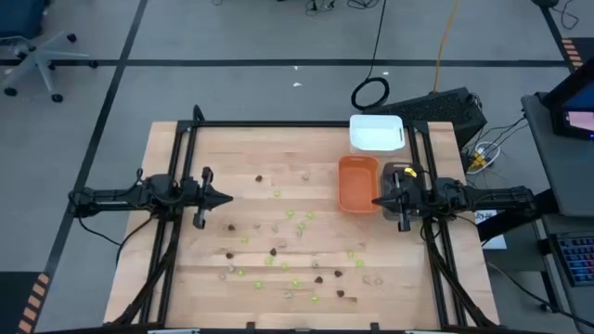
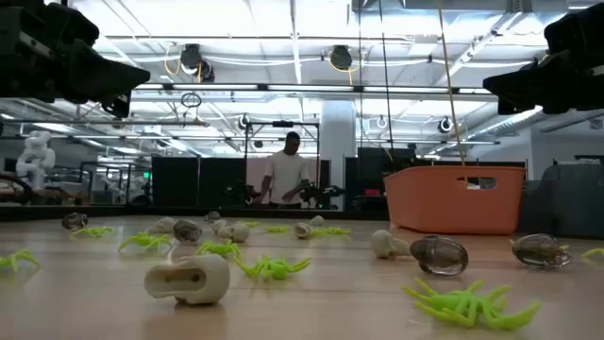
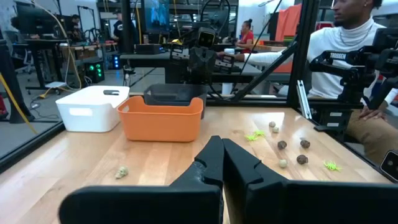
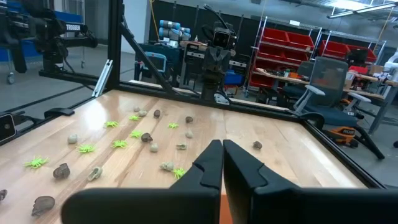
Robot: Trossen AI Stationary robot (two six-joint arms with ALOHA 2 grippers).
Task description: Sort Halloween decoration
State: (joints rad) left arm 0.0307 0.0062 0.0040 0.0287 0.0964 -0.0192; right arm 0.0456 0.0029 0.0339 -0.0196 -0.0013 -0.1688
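Note:
The Halloween decoration lies loose on the wooden table [image 1: 186, 278], spread over its middle and near part [image 1: 288, 250]. It is made up of lime-green spiders [image 2: 274, 267], dark brown pieces [image 2: 439, 253] and pale skull-like pieces [image 2: 189, 280]. My left gripper [image 1: 225, 198] [image 3: 222, 142] hovers shut above the table's left side, pointing toward the middle with nothing in it. My right gripper [image 1: 375, 200] [image 4: 222, 144] is shut too, level over the near end of the orange tray [image 1: 357, 183], pointing toward the left arm. No piece is touched by either.
A white tray [image 1: 377, 132] stands at the far right, beyond the orange tray. A dark grey tray [image 1: 401, 174] sits beside the orange one, partly under my right arm. A black frame [image 1: 278, 124] borders the table. People are in the room beyond the table [image 2: 286, 170].

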